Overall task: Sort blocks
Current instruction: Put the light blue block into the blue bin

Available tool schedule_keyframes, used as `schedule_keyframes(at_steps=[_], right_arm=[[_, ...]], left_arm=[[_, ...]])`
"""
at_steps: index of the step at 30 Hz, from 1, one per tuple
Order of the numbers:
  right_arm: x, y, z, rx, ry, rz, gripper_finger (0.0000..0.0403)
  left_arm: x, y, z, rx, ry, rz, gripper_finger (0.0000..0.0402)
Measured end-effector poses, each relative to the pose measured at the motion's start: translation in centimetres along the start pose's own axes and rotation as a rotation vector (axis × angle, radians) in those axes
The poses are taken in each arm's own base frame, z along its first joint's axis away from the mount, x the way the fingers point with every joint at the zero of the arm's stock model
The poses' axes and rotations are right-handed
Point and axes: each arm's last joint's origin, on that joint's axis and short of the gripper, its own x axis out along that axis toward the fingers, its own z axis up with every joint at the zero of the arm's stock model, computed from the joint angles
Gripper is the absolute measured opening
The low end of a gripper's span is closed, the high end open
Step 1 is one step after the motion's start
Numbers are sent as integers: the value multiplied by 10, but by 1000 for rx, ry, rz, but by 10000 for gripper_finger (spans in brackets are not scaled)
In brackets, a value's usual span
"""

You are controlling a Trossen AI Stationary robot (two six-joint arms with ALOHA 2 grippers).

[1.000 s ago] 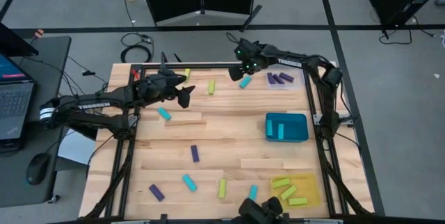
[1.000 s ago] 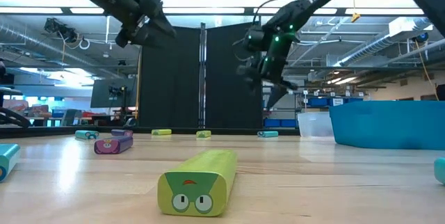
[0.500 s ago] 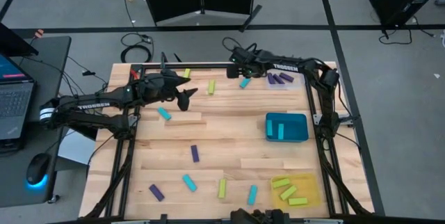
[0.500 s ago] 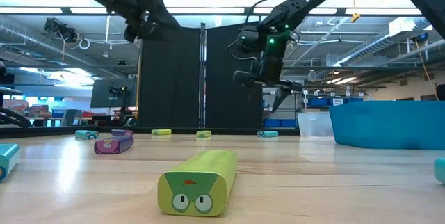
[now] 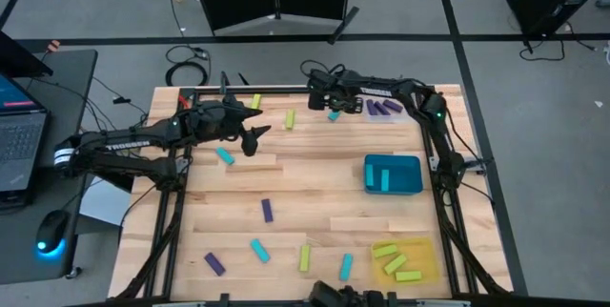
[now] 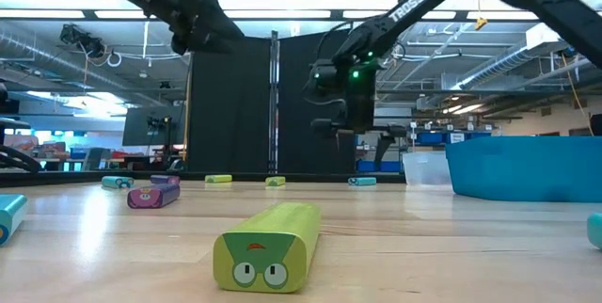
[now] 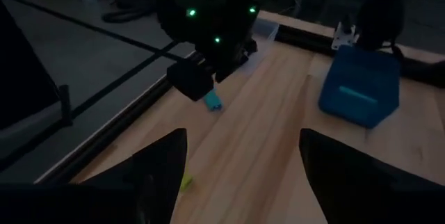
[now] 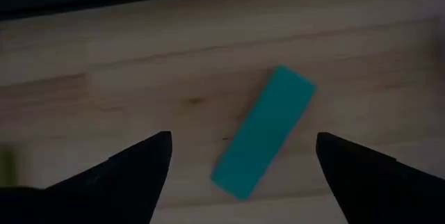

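Two end effectors up: my right end effector, fingers spread wide, hovers over a cyan block lying flat at the desk's far edge; my left end effector, also apart, waits nearby holding nothing.

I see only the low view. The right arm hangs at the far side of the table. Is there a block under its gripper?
Observer: Yes. The right wrist view shows a small cyan rectangular block lying flat on the wood between the open fingers of the right gripper, not yet touched.
Operator: Is the teal tray empty?
Observer: No, the square teal plastic tray already holds two cyan blocks.
Operator: Where is the left gripper?
Observer: The left gripper waits open above the table's far left part.
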Motion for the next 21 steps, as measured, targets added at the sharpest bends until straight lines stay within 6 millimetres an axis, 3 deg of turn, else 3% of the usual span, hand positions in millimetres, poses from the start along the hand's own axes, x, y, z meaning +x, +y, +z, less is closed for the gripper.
schedule_keyframes(at_steps=[7,21], right_arm=[[5,10,2,46,-12,-50,398],[7,5,3,130,62,-75,375]], left_arm=[[-1,3,-2,29,22,5,284],[-1,7,-4,60,51,-20,284]])
